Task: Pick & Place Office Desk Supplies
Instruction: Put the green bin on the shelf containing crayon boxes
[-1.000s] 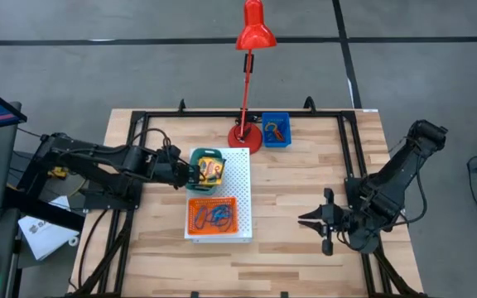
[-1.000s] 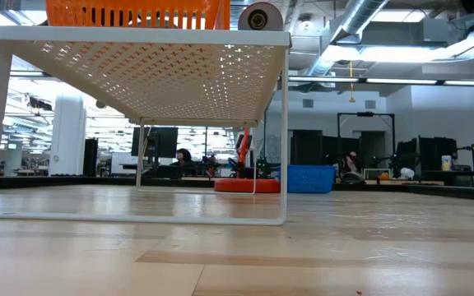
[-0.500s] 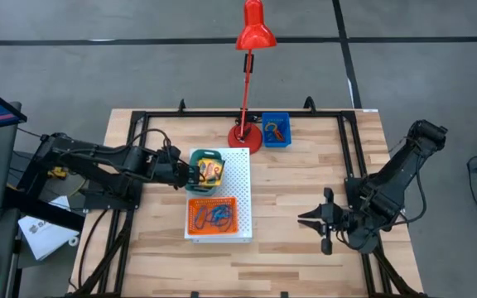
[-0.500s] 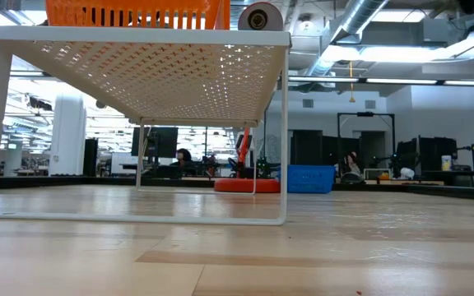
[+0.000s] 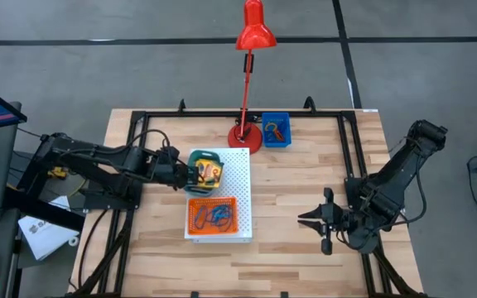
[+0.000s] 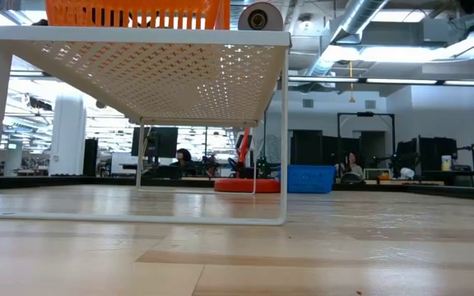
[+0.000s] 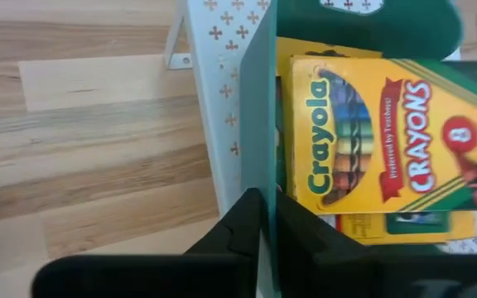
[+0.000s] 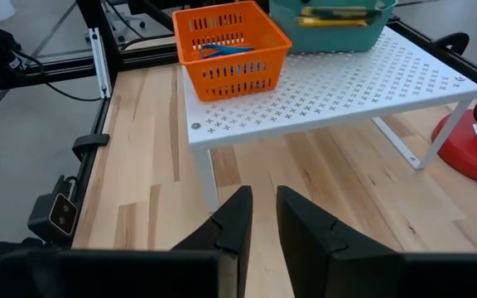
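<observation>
L end effector [image 7: 268, 217] pinching teal bin wall [image 7: 265, 99]

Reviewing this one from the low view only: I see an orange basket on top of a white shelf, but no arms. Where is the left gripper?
Observer: The left gripper is clamped on the wall of a teal bin on the white perforated shelf, one finger inside the bin and one outside.
Operator: What is in that bin?
Observer: Crayola crayon boxes lying flat, the top one yellow and green.
Operator: And the right arm?
Observer: The right gripper hangs over bare table to the shelf's right, slightly open and holding nothing.
</observation>
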### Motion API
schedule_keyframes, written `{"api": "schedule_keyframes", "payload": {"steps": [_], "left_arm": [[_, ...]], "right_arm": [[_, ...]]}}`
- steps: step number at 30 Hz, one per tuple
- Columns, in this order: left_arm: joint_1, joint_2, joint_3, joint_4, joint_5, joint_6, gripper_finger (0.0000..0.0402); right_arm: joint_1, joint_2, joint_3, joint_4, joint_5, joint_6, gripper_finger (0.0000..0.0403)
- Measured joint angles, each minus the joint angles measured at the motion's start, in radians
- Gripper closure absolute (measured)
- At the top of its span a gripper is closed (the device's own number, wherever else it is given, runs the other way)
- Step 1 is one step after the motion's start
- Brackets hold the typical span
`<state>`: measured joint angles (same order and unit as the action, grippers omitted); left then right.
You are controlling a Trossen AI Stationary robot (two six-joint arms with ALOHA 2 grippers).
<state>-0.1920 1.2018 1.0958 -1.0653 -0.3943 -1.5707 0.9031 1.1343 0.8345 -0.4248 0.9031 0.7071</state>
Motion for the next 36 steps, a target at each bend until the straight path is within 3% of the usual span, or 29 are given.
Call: {"api": "schedule_keyframes", "payload": {"steps": [18, 36], "left_arm": [[-0.005, 0.000, 0.000, 0.067, -0.022, 0.021, 0.0265], [-0.045, -0.013, 0.000, 0.091, -0.017, 0.022, 0.0252]], "right_arm": [[0.000, 0.000, 0.000, 0.000, -0.002, 0.000, 0.0346], [0.000, 0.000, 0.000, 0.013, -0.004, 0.001, 0.0346]]}}
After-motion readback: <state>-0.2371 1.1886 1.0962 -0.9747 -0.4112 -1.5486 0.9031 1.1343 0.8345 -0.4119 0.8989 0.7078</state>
